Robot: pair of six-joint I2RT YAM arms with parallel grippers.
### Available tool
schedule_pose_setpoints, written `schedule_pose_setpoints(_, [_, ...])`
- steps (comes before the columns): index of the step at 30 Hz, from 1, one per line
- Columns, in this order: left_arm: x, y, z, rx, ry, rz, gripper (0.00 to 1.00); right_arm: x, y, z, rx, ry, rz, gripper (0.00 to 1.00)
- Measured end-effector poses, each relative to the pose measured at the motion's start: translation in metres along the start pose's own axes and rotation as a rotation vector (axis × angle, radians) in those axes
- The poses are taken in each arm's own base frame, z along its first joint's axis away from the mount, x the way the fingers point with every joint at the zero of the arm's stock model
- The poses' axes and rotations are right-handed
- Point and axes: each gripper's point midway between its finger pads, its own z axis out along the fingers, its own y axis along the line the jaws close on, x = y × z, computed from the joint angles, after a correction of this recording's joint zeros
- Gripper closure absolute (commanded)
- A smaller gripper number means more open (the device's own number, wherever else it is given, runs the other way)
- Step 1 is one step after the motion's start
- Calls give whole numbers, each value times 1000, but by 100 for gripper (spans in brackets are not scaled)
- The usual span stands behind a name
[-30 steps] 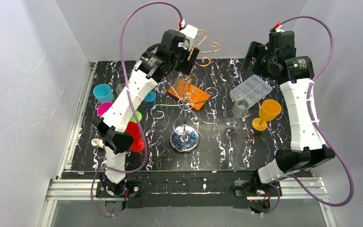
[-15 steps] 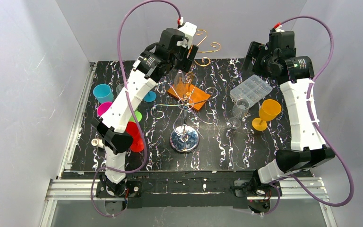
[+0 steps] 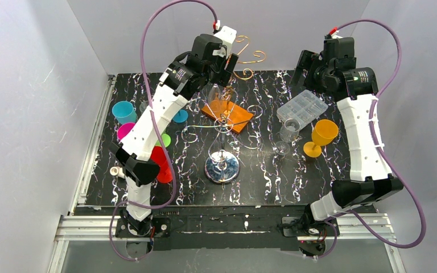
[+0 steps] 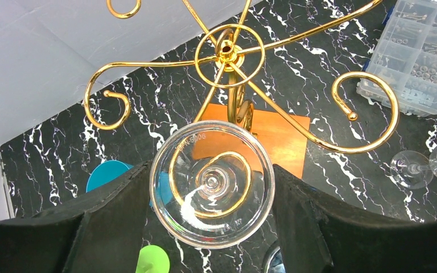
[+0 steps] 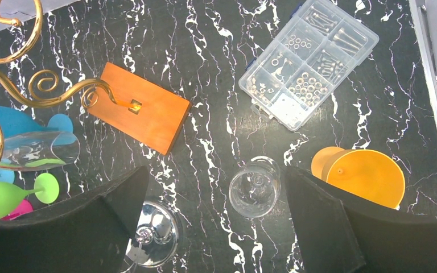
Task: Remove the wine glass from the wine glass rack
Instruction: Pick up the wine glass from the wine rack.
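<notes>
L gripper (image 4: 210, 170) is closed slightly tighter vs. a sec ago and is now clamped on the clear upside-down wine glass (image 4: 211, 185). The glass is still hung on a scroll of the gold wire wine glass rack (image 4: 227, 52), so lift-off is judged next. R gripper (image 5: 216, 170) is held wide open, empty.

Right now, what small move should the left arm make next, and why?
Probably keep the left gripper's hold and ease the glass up off the curl. Its fingers grip the glass, which hangs on a curl of the rack, but I cannot tell that they grip it; a loose pull could drop it.
</notes>
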Motion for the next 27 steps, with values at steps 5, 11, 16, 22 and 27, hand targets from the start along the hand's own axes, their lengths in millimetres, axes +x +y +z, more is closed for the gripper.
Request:
schedule_pose_setpoints(5, [1,1,-4,-6,0,-3,63,1,0,1,0,2,0,2])
schedule_pose_setpoints(11, [1,8,-11,-30,-4,-8,65,3,0,5,1,5,0,2])
schedule_pose_setpoints(16, [-1,11,-12,-42,-10,-12,65,2,0,5,1,4,-1,2])
schedule_pose_setpoints(22, [-6,19,-9,-59,-31,-29,65,3,-1,6,2,6,-1,2])
schedule_pose_setpoints(27, [-13,23,-5,-65,-57,-42,65,3,-1,6,2,6,-2,2])
